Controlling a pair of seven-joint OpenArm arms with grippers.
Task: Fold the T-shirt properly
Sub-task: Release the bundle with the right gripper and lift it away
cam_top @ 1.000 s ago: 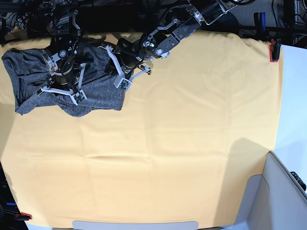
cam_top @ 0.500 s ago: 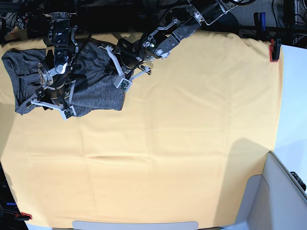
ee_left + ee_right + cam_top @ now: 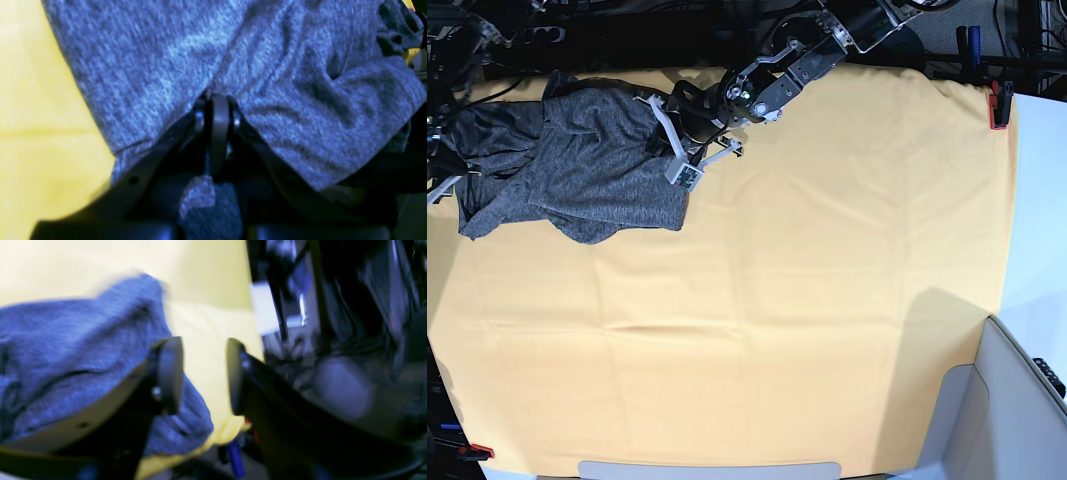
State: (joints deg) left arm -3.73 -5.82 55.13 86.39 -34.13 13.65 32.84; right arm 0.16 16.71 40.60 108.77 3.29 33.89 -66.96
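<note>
The dark-grey T-shirt [image 3: 587,165] lies crumpled at the back left of the yellow cloth. My left gripper [image 3: 685,150] sits at the shirt's right edge. In the left wrist view it is shut [image 3: 218,101] on a pinch of T-shirt fabric [image 3: 283,76]. My right gripper [image 3: 435,160] is at the far left edge of the table, off the shirt. In the blurred right wrist view it is open and empty [image 3: 201,373], with the T-shirt [image 3: 66,346] to the left of its fingers.
The yellow-orange cloth sheet [image 3: 807,300] covers the table. A red clamp [image 3: 997,105] holds its back right corner, and another clamp [image 3: 472,450] is at the front left. A grey bin [image 3: 1017,410] stands at the front right. Dark frames and cables line the back edge.
My right arm has swung left off the T-shirt to the table's left edge, uncovering the middle of the shirt. The left gripper has stayed in place on the shirt's right edge.
</note>
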